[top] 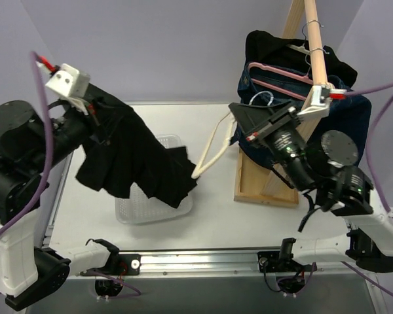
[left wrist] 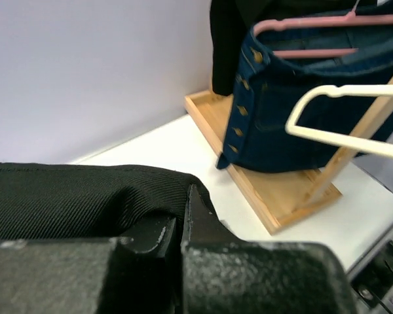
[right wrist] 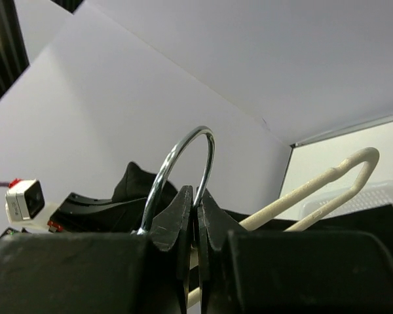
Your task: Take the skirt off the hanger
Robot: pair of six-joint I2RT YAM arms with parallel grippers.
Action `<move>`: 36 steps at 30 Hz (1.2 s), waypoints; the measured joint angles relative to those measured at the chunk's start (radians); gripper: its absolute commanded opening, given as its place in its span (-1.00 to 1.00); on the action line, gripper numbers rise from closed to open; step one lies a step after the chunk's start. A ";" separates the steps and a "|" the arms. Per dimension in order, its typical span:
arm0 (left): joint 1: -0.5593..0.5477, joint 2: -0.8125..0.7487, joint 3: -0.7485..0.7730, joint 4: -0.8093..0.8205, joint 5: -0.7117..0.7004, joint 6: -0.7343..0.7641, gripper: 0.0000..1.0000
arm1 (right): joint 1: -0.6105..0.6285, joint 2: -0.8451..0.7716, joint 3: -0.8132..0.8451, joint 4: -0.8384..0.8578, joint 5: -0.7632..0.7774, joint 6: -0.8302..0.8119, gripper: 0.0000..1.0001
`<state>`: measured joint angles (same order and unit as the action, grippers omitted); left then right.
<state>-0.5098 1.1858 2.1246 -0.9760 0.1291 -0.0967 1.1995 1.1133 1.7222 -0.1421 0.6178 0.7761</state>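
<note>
— At the left gripper (left wrist: 180,219), what do we record?

— We record both fingers pressed together on a fold of the skirt (top: 134,160), with no gap showing between them. The skirt hangs from that grip, raised over the left half of the table (top: 216,216). Its lower pleats hang above the clear plastic bin (top: 128,212).

— And at the right gripper (right wrist: 196,197)?

— We note the fingers closed on the metal hook (right wrist: 183,154) of the hanger (top: 213,145), with the wire pinched between the tips. The hanger slopes down and to the left from that grip, held off the table.

— Do the hanger and the skirt meet?

— We see the hanger's low end clear of the skirt's right edge.

— What lies beyond?

— Behind the right gripper we find the wooden rack (top: 316,39). It carries a pink hanger (top: 275,70), a blue denim garment (top: 354,121) and a black top (top: 275,42).
</note>
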 measured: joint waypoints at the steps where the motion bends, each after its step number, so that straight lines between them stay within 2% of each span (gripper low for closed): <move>1: 0.001 0.004 0.038 -0.010 -0.015 0.011 -0.95 | 0.000 -0.013 0.011 -0.001 0.006 -0.006 -1.00; 5: 0.001 0.029 0.145 -0.025 -0.032 0.043 -0.95 | 0.000 -0.049 0.028 -0.005 0.021 -0.026 -1.00; 12: 0.002 0.088 0.146 -0.027 0.025 0.051 -0.95 | 0.000 -0.071 0.014 -0.027 0.036 -0.045 -1.00; 18: 0.015 0.126 0.045 -0.013 0.116 0.026 -0.95 | 0.000 -0.078 0.002 -0.069 0.048 -0.051 -1.00; 24: 0.060 0.071 -0.156 0.015 0.145 0.008 -0.95 | 0.000 -0.095 0.000 -0.090 0.060 -0.063 -1.00; 31: 0.188 -0.043 -0.283 -0.043 0.068 0.036 -0.95 | 0.000 -0.060 0.035 -0.102 0.058 -0.082 -1.00; 36: 0.205 -0.079 -0.317 -0.051 -0.004 0.047 -0.95 | 0.000 -0.034 0.034 -0.111 0.054 -0.090 -1.00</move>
<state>-0.3046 1.1065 1.8072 -1.0267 0.1249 -0.0498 1.1992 1.0794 1.7565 -0.2531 0.6716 0.6865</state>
